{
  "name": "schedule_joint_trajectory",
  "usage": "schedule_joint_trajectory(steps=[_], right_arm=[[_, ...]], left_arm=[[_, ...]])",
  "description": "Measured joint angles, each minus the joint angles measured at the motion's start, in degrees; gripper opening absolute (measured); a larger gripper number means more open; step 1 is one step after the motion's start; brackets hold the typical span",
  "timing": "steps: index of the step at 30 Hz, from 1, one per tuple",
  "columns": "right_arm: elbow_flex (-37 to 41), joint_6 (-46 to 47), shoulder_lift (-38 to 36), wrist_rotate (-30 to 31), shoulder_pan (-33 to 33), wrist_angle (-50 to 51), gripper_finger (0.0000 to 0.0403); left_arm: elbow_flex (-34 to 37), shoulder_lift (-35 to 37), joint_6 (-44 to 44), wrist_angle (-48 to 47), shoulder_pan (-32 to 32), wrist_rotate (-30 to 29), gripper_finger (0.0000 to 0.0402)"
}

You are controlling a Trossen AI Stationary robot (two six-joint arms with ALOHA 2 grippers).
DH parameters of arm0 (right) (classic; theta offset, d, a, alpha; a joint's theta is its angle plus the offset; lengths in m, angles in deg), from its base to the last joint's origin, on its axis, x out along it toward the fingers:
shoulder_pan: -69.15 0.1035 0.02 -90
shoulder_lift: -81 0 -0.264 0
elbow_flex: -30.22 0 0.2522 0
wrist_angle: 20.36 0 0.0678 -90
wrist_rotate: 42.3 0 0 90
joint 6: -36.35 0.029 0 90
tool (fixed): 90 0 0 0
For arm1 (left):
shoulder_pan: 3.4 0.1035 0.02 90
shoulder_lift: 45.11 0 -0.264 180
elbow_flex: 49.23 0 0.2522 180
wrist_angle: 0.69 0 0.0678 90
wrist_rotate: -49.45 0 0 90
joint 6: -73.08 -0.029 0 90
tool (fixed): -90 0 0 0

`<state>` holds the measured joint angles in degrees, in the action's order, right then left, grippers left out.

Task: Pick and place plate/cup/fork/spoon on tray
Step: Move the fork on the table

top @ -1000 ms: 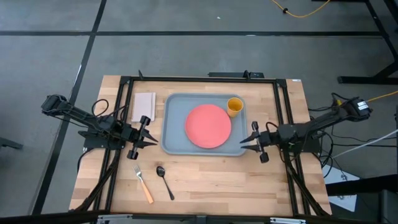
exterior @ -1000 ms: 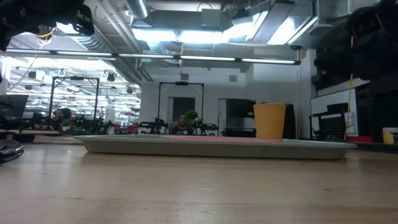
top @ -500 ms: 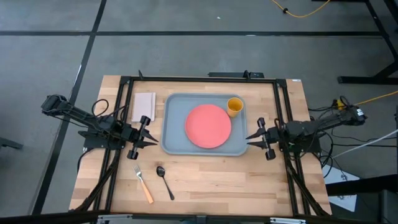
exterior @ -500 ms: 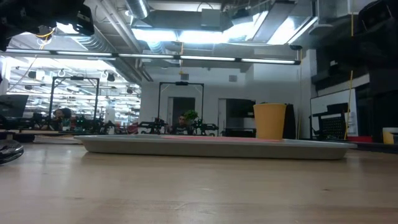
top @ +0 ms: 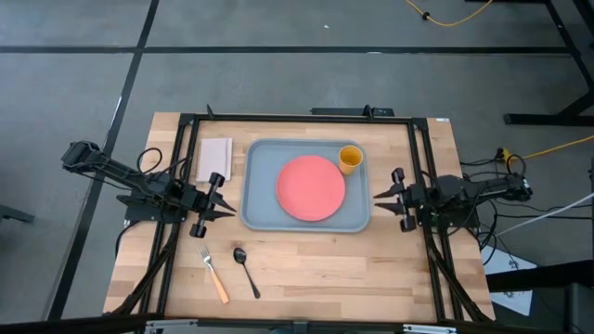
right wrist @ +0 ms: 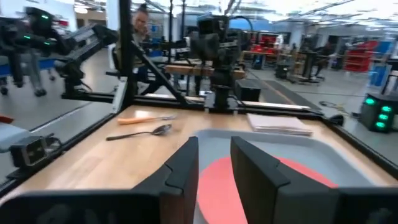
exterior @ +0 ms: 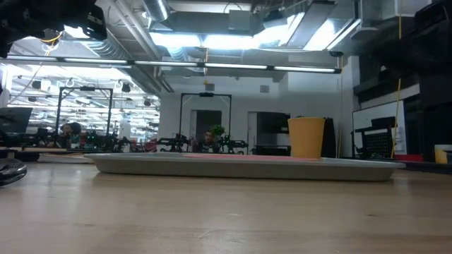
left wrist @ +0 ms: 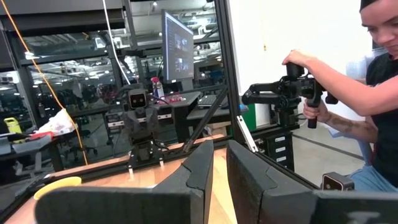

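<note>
Cutlery is what remains: the plate and the cup already sit on the tray, while the fork and the spoon lie on the bare desk, off the tray.

The left claw hovers just beside the tray's edge, its fingers drawn close with only a thin gap between them and nothing held. From this claw the fork lies near, toward the desk's front edge, and the spoon lies next to the fork on the side toward the tray's front corner. Both pieces have their long axes running roughly front to back, heads toward the claw and handles slanting away from it, the fork's orange handle angled a little toward the spoon.

The right claw sits at the tray's opposite edge, fingers partly open and empty. Fork and spoon lie well apart from it, beyond the tray's width.

So the left arm is plainly the nearer one, and I judge the next pick is best made by it, with the fingers set across the handle instead of along it.
</note>
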<state>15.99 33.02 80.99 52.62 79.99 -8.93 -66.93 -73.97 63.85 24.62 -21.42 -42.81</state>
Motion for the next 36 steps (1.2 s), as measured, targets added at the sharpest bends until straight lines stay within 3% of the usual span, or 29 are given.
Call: schedule_joint_trajectory(steps=[4,11,36], right_arm=[[0.0,0.0,0.1,0.2,-2.8,0.1,0.0099],[0.0,1.8,1.4,-5.4,-4.4,1.2,0.0099],[0.0,3.3,1.9,-4.6,-4.4,0.9,0.0099]], left_arm=[[0.0,0.0,0.0,0.0,0.0,0.0,0.0039],[0.0,0.0,0.0,0.0,0.0,0.1,0.0039],[0.0,0.0,-0.8,0.2,0.0,0.1,0.0039]])
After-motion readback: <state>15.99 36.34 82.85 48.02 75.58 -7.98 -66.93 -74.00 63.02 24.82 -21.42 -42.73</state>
